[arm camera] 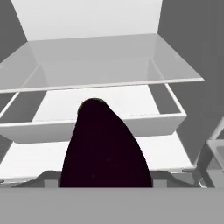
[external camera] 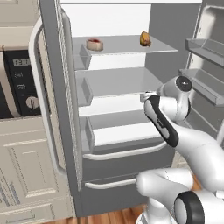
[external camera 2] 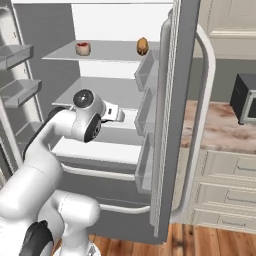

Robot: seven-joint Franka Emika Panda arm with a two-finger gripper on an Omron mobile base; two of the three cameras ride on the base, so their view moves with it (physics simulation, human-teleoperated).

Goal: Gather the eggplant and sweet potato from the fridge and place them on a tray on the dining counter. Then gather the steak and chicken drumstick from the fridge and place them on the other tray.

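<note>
Eggplant [arm camera: 105, 148]: dark, near-black, tapered body rising straight out from the hand in the hand view, blunt brownish tip pointing into the fridge [external camera: 65, 131]. Gripper [external camera: 148, 95] at the front of the open compartment, level with the middle shelves; its jaws show on either side of the eggplant, which sits between them and hangs clear of any shelf, so jaws clamped on the eggplant. White arm bent at the elbow in front of the lower drawers. Beyond the eggplant, a white bin and a bare glass shelf [arm camera: 100, 61] above it. Farther back and higher, top shelf: steak [external camera: 94, 44] toward the left, chicken drumstick [external camera: 145, 39] toward the right, well apart. Both doors stand wide, door bins showing.
</note>
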